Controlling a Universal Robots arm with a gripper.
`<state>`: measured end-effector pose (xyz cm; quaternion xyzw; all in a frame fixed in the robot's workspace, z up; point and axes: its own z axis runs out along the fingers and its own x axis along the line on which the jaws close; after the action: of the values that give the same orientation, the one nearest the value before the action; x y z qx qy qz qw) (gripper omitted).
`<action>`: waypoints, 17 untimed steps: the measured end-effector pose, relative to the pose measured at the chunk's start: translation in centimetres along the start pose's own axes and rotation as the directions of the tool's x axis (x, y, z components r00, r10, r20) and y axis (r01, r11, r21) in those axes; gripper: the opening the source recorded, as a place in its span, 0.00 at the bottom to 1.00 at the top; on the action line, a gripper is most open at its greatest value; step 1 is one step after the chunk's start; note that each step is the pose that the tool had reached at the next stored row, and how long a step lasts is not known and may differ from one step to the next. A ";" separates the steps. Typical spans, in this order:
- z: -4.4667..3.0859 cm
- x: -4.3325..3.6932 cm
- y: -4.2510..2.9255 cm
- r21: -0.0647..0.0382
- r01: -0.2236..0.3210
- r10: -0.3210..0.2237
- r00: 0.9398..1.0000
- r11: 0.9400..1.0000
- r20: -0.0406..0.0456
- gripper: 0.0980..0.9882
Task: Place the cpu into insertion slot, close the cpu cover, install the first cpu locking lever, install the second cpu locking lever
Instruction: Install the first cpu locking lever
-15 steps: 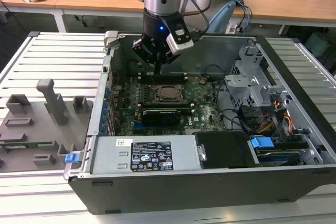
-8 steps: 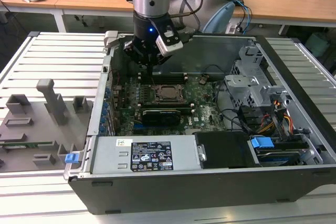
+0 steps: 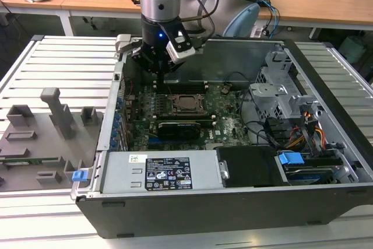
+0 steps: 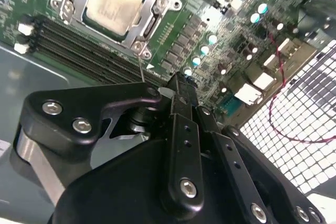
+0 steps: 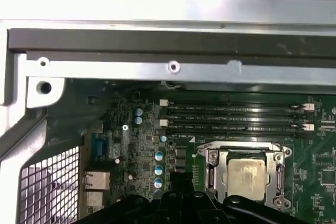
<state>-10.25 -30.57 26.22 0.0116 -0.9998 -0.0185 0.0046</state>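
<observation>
The cpu lies flat in the insertion slot, silvery top up. The cpu cover is down around it as a metal frame. A thin locking lever rises from the socket's corner toward my gripper. My gripper hovers above the motherboard, just off the socket on the exterior view's left and far side. Its black fingers look pressed together, with nothing seen between them. Whether they touch the lever is hidden.
A long black expansion card lies near the socket, and black memory slots run beside it. The case also holds a power supply, a drive cage and cables. A grey fixture lies outside.
</observation>
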 end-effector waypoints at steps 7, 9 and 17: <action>0.41 0.13 1.37 -0.001 0.012 -0.012 1.000 1.000 0.001 0.01; 0.41 0.00 1.51 -0.001 0.012 -0.012 1.000 1.000 0.001 0.01; 0.42 -0.62 1.57 -0.001 0.012 -0.012 1.000 1.000 0.001 0.01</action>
<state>-9.67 -28.97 25.85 0.0175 -0.9997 -0.0191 0.0042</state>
